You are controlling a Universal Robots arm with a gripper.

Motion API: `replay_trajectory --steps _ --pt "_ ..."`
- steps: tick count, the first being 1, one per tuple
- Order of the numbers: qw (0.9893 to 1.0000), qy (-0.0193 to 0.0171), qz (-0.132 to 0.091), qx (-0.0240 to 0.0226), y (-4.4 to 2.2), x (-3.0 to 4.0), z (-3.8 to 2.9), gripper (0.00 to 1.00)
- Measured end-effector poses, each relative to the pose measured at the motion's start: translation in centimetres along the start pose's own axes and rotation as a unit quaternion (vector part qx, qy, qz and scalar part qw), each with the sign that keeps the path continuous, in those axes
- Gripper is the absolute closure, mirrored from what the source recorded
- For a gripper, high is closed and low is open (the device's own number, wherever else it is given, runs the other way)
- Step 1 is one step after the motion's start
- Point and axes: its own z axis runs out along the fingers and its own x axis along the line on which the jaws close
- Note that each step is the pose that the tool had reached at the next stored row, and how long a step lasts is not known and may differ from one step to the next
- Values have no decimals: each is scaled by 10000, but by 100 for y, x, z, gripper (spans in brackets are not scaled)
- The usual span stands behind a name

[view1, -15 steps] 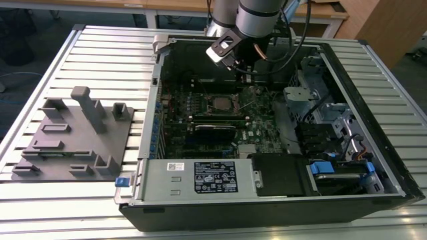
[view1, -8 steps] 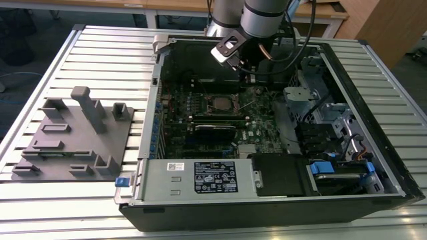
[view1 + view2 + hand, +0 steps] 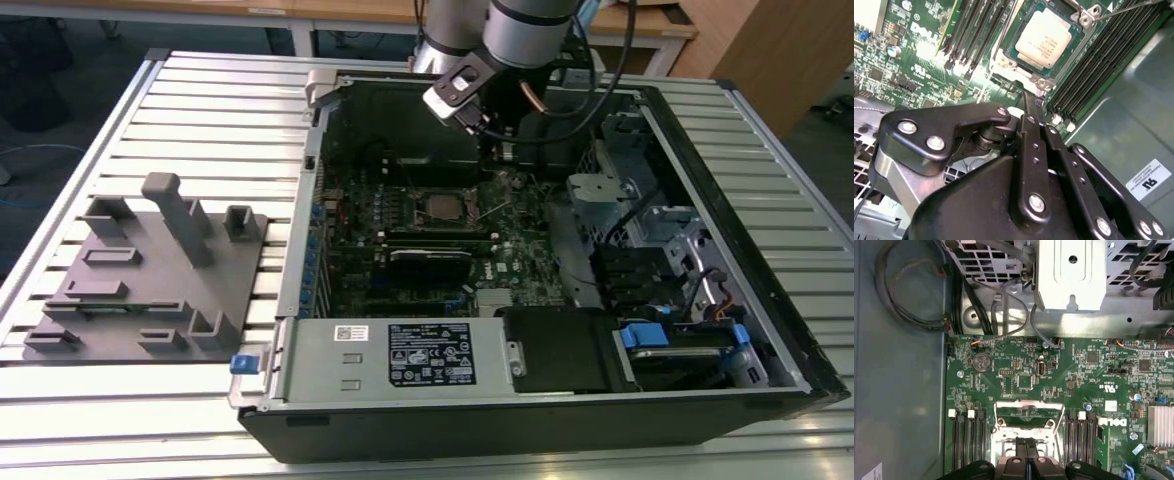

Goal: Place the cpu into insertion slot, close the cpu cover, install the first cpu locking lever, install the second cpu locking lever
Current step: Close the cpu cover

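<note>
I'm seeing the cpu [image 3: 1046, 39] sitting in the insertion slot [image 3: 1000, 59], the cpu cover [image 3: 1079, 40] lying as a frame around it. The end effector [image 3: 1029, 99] is hovering just beside the socket's edge, fingers pressed narrowly together and gripping nothing. The open computer case [image 3: 534, 425] is resting on the slatted worktop [image 3: 160, 400].

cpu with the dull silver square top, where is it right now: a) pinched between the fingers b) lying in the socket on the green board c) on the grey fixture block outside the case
b: in the second wrist view the flat, silver-topped square cpu lies in the metal-edged square socket on the green circuit board, apart from the gripper, whose fingers are shut.
</note>
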Motion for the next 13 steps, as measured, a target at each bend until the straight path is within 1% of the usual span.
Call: replay_trajectory --steps 2,4,13 --pt "10000 -1 1 1 24 0 -1 90" --pt "10000 -1 1 1 61 0 -2 90" --pt "10000 -1 1 1 267 8 -4 90"
